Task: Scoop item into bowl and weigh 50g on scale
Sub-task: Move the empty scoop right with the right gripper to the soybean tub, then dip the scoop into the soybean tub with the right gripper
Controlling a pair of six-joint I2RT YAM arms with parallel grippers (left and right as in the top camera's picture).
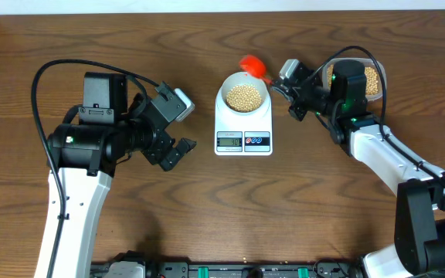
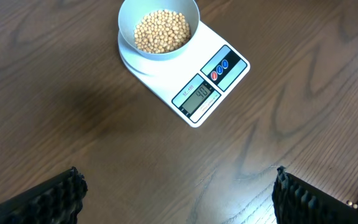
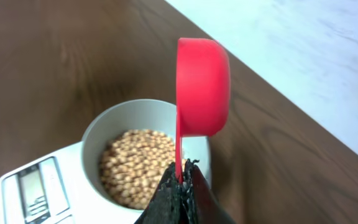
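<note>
The right claw is pressed shut on the thin handle of a red scoop. The cup of the scoop stands just ahead of the fingertips, turned on its side — its inside faces away from the wrist camera, so I cannot tell if anything is left in it. Below this claw and a little to its left, in its own view, is the bowl, which sits on the scale. The beans cover its bottom in a thick layer. The scoop hangs over the right part of the bowl's rim and seems not to touch it. Behind the right claw, partly hidden by the arm, a clear tub holds more of the same beans. The left claw is spread wide and holds nothing — it hovers over the bare tabletop, and the scale with the bowl lies ahead of it, well apart from its fingers. The display of the scale shows digits, but they are too blurred to read surely.
</note>
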